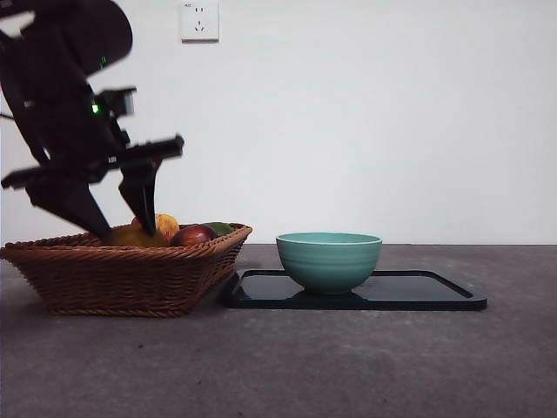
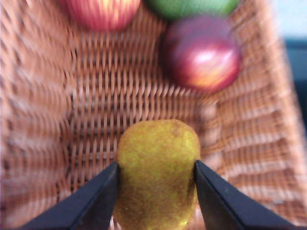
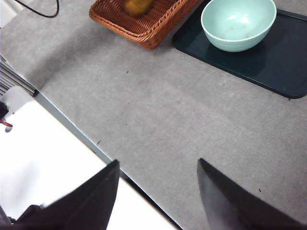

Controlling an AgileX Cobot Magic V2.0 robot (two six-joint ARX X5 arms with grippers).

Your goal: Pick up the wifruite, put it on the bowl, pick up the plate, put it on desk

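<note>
The wifruite (image 2: 156,191), a dull olive-yellow oval fruit, lies in the wicker basket (image 2: 96,96) and shows low between the jaws in the front view (image 1: 129,236). My left gripper (image 2: 156,164) reaches down into the basket (image 1: 122,279), its jaws pressed against both sides of the wifruite. The mint-teal bowl (image 1: 329,259) stands empty on the dark plate (image 1: 418,292) to the basket's right, on the grey desk (image 1: 348,366). My right gripper (image 3: 157,163) is open and empty above the desk's near edge, with the bowl (image 3: 238,21) and plate (image 3: 283,62) far off.
In the basket are also a red-yellow apple (image 2: 100,9), a green fruit (image 2: 192,5) and a dark red fruit (image 2: 201,52). The basket's right rim nearly touches the plate's left edge. A white surface (image 3: 43,158) lies beyond the desk's edge.
</note>
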